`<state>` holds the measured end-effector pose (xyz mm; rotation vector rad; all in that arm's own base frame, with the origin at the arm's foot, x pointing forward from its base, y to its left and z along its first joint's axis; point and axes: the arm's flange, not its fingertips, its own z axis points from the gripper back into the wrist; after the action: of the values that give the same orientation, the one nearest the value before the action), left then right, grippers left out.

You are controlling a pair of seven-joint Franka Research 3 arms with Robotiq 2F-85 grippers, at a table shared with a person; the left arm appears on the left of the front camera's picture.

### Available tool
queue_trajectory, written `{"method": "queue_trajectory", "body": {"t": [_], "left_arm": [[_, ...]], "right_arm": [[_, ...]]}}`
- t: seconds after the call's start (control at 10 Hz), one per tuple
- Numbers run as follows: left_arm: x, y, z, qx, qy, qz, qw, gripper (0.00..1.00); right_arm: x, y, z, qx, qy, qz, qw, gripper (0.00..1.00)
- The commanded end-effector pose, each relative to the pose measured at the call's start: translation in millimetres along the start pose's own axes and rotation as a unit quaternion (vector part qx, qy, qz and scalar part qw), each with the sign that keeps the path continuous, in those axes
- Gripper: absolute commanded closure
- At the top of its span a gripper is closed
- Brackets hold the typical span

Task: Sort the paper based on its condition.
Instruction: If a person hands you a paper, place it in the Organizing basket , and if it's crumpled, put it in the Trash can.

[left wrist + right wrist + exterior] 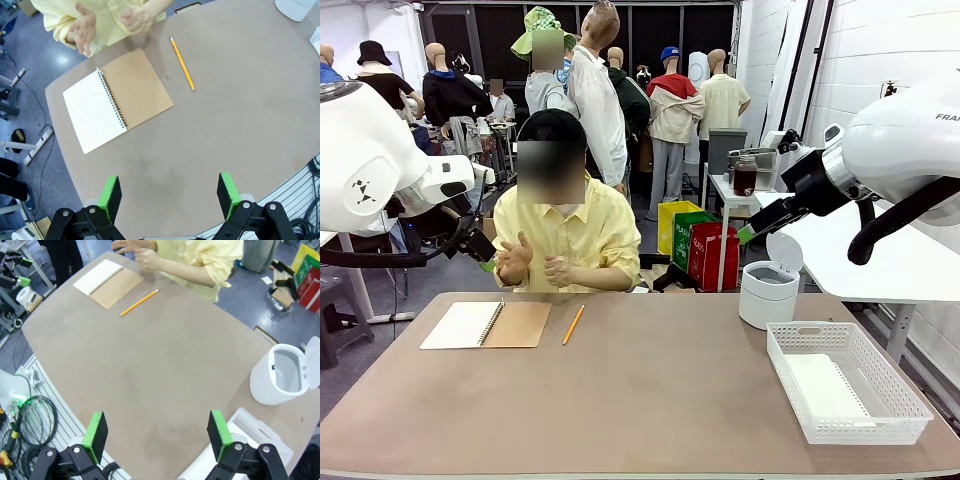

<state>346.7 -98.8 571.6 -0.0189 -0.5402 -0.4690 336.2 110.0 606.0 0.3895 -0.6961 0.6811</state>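
While both claws hang wide open — left claw (170,192), right claw (156,434) — the paper (823,386) lies in the white basket (902,388) at four o'clock on the tabletop (650,400); the right arm (910,140) reads "FRA".

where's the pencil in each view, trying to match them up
Front: the pencil lies left of centre, just right of the open notebook.
Left wrist: the pencil is upper middle, right of the notebook.
Right wrist: the pencil is near the top, left of centre, lower right of the notebook.
Shared landmark: the notebook, brown cover towards the pencil.
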Motion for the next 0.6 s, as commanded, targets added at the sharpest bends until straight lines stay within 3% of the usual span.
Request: {"method": "queue_trajectory", "body": {"t": [0.0,0.5], "left_arm": [[-0.3,1.4,0.4,0.002,0.000,-0.001,1.000,0.00],[-0.3,1.4,0.4,0.002,0.000,-0.001,1.000,0.00]], "right_arm": [[0.3,0.2,0.8,0.004,0.003,0.000,1.000,0.00],[0.3,0.2,0.8,0.004,0.003,0.000,1.000,0.00]]}}
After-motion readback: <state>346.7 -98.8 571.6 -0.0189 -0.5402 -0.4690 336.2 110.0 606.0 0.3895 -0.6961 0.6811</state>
